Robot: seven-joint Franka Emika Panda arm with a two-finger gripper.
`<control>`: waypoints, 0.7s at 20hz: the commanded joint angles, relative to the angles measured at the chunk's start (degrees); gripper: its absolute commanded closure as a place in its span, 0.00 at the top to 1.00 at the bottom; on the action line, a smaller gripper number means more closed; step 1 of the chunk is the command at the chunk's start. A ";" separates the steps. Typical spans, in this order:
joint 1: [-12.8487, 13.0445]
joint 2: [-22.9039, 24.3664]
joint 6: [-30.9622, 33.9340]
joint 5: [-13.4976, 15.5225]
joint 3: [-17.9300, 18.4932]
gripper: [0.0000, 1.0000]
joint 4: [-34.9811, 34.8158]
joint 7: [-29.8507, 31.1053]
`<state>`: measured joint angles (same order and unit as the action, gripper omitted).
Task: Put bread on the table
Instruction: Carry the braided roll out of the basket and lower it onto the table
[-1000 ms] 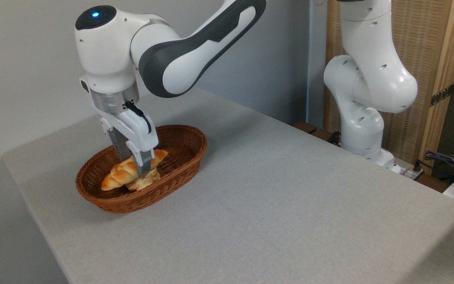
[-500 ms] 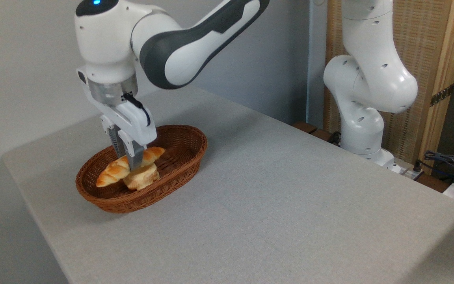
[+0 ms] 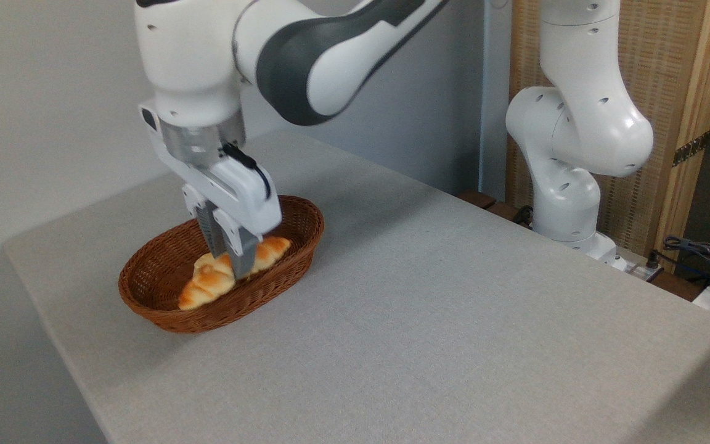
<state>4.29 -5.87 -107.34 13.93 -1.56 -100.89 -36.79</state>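
The bread [image 3: 216,280] is a braided golden-orange loaf with pointed ends, held slanted over the brown wicker basket [image 3: 158,290]. My gripper [image 3: 236,266] is shut on its middle, fingers pointing down. The loaf's left end dips lower than its right end. The table [image 3: 429,320] is a wide light grey surface stretching to the right and front of the basket. The loaf hides part of the basket's inside behind it.
The arm's white base [image 3: 567,185] stands off the table's far right edge, with cables [image 3: 700,253] beside it. A wooden screen [image 3: 663,92] rises behind. The table's left edge lies close to the basket.
My gripper has risen and moved right with the bread, carrying it from inside the basket toward the basket's near right rim. The pale bun seen before is now hidden.
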 commanded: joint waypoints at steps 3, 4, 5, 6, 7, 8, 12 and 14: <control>0.46 0.34 1.00 -1.80 5.95 0.64 -1.59 -6.27; 0.46 0.25 1.00 -2.58 6.04 0.82 -1.94 -6.62; 0.46 0.25 1.08 -3.72 6.04 0.96 -2.21 -6.71; 0.46 0.25 1.43 -4.52 6.13 1.00 -2.38 -6.71; 0.46 0.25 1.70 -5.65 6.13 1.00 -2.47 -6.71; 0.46 0.16 1.79 -6.36 6.04 1.00 -2.47 -6.71; 0.46 0.16 1.79 -6.46 6.04 1.00 -2.65 -6.63; 0.37 0.16 1.79 -6.46 6.13 1.00 -2.56 -6.63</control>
<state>4.32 -6.17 -106.64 8.10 4.06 -103.45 -42.80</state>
